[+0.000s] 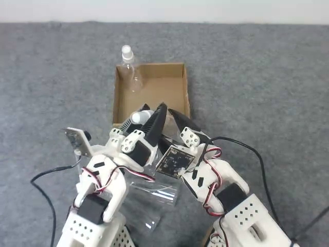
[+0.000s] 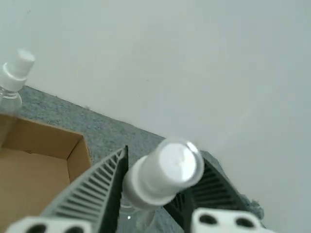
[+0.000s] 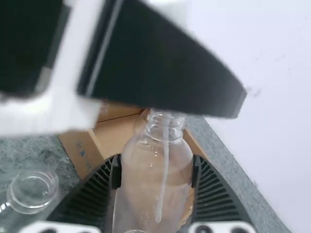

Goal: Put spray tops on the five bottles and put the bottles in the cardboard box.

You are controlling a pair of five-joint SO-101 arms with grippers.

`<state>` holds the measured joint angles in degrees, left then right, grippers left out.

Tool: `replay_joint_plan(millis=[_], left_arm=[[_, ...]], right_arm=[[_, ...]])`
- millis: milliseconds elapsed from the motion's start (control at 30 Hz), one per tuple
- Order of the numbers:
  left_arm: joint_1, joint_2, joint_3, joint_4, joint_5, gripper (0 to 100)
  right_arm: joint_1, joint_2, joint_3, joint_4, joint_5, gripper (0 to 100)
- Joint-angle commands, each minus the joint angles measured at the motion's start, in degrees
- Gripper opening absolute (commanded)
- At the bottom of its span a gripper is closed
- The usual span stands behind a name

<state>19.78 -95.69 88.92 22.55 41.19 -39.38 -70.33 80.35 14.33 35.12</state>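
Spray top (image 2: 165, 170) pinched in my left gripper (image 2: 164, 161), tube down the neck of the bottle (image 3: 153, 145) my right gripper (image 3: 155, 164) clamps by the cardboard box (image 1: 186, 90); any tilt mismatch could seat it crooked.

Grey carpet (image 1: 267, 77) covers the whole surface in the high view, meeting a plain white wall (image 1: 164, 10) in a straight line at 12 o'clock. Light lies even across the carpet, from 9 to 3 o'clock.
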Motion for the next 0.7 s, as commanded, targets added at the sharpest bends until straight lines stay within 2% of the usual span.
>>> replay_joint_plan(millis=[0,133,267,667], left_arm=[[-0.18,-0.70,-4.97,0.62,1.41,17],[-2.37,-0.70,-5.76,0.44,1.67,17],[-4.66,-0.70,-7.25,0.53,5.36,17],[-4.31,-0.18,-6.81,0.62,3.78,16]], right_arm=[[1.54,-1.71,-0.70,-1.45,-0.62,5.4],[1.54,-1.63,-0.44,-1.45,-0.62,5.4],[1.45,-1.63,-0.35,-1.45,-0.62,5.4],[1.27,-1.63,0.44,-1.36,-0.62,5.4]])
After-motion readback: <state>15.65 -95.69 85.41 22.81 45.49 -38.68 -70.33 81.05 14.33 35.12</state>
